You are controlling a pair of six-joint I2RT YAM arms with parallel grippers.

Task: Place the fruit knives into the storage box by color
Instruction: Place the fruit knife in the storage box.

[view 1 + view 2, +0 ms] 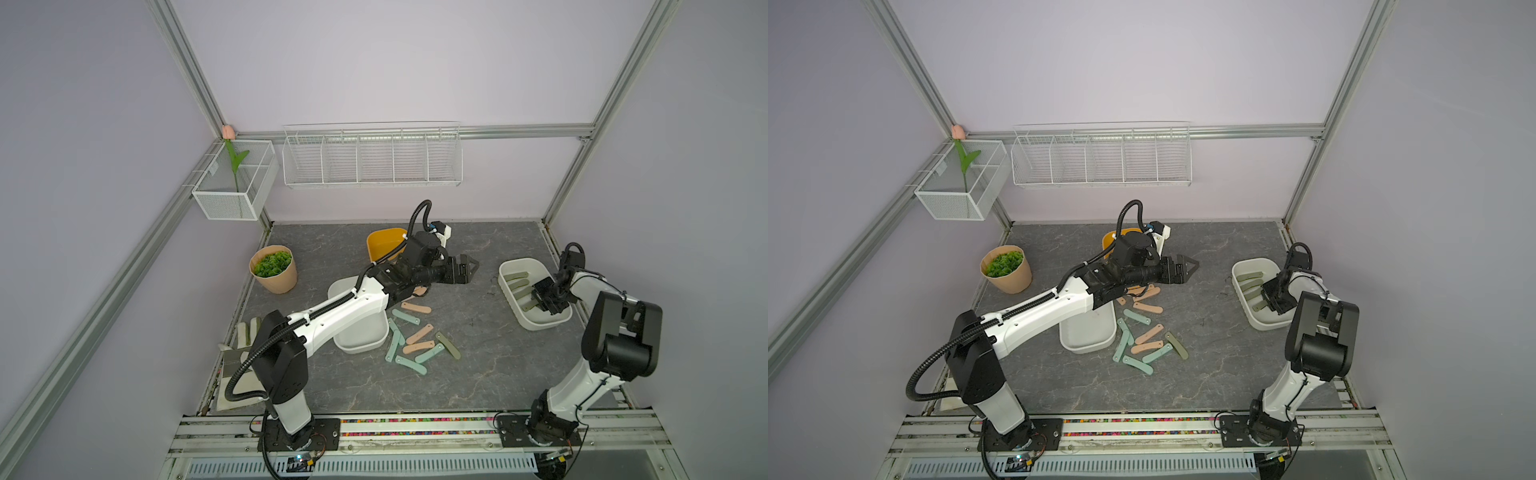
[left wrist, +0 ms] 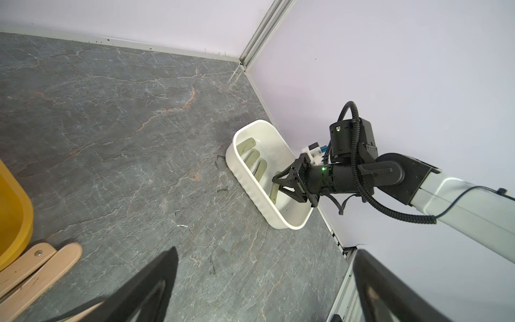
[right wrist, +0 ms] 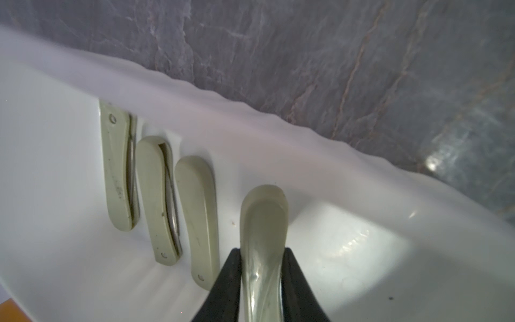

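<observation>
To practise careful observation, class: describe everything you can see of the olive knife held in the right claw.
The olive knife is a small, flat, folded piece with a rounded end, grey-green and plastic-looking. The right claw is shut on it, pinching its sides. It hangs inside the white box, beside three matching knives lying flat; whether its tip touches the floor is unclear.

white box (image 3: 278,125): glossy plastic | olive knives (image 3: 195,212): matt, perhaps plastic | tabletop (image 3: 306,55): veined stone-look

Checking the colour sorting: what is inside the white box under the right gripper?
In the white box, three olive knives lie side by side; a fourth olive knife hangs inside, pinched by the fingers of the right gripper. The floor beneath that gripper is visible.
</observation>
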